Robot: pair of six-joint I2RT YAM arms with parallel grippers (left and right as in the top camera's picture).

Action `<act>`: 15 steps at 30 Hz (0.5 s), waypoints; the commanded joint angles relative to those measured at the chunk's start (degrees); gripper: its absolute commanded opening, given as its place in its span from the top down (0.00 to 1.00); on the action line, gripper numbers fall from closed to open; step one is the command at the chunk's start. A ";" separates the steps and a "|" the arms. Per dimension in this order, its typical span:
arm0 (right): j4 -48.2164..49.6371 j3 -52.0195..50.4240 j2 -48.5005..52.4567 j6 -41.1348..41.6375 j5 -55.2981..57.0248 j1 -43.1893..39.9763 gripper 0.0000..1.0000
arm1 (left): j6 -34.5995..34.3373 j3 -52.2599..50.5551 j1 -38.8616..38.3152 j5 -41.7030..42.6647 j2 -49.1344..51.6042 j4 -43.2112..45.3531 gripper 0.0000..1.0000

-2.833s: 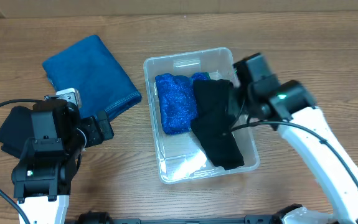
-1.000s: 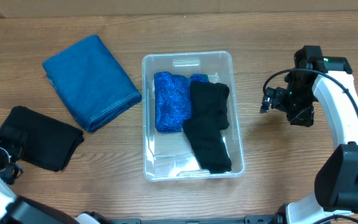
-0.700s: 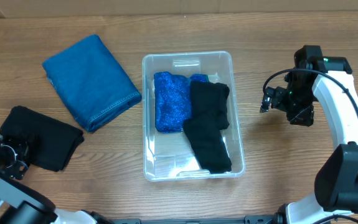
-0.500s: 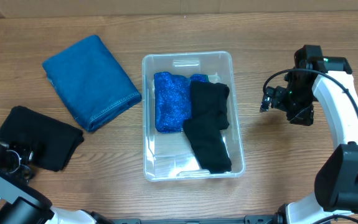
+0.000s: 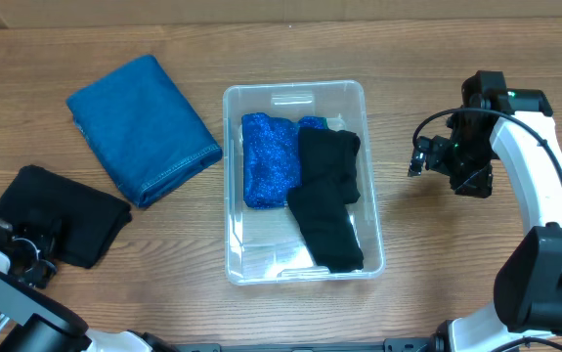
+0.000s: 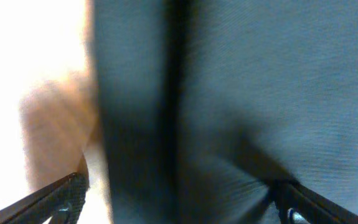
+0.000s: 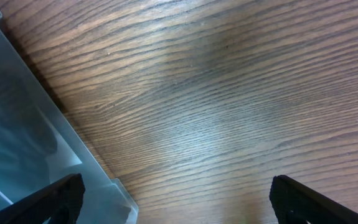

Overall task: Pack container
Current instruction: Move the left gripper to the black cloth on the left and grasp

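Note:
The clear plastic container (image 5: 237,181) stands mid-table and holds a folded sparkly blue cloth (image 5: 269,160) and a black cloth (image 5: 327,200). Its corner shows in the right wrist view (image 7: 48,162). A folded black cloth (image 5: 65,213) lies at the left; my left gripper (image 5: 34,244) is open at its near edge, and the dark cloth (image 6: 228,106) fills the space between the fingers (image 6: 179,202). A folded blue denim cloth (image 5: 142,125) lies at the back left. My right gripper (image 5: 419,158) is open and empty, hovering right of the container, over bare wood (image 7: 175,199).
The wooden table (image 5: 456,264) runs under everything. The right arm's white links (image 5: 540,186) reach in from the right edge.
The right arm let go of the black cloth in the container and drew back to the right. The left arm swung out to the black cloth at the left and is still moving now.

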 commanded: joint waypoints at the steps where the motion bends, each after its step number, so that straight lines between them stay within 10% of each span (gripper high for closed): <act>1: 0.07 -0.04 -0.24 -0.24 -0.24 0.13 0.00 | 2.84 -3.43 -0.35 8.28 2.71 1.53 0.17; 7: 0.09 -0.04 -0.24 -0.24 -0.24 0.13 0.00 | 3.45 -3.41 -0.35 11.10 2.71 2.05 0.36; 10: 0.09 -0.04 -0.24 -0.24 -0.24 0.13 0.00 | 3.52 -3.41 -0.33 13.00 2.69 2.05 0.57; 12: 0.09 -0.04 -0.24 -0.24 -0.24 0.13 0.00 | 3.74 -3.41 -0.33 15.30 2.67 2.05 0.91; 15: 0.07 -0.04 -0.24 -0.24 -0.24 0.13 0.00 | 4.87 -3.41 -0.33 20.94 2.14 1.81 0.96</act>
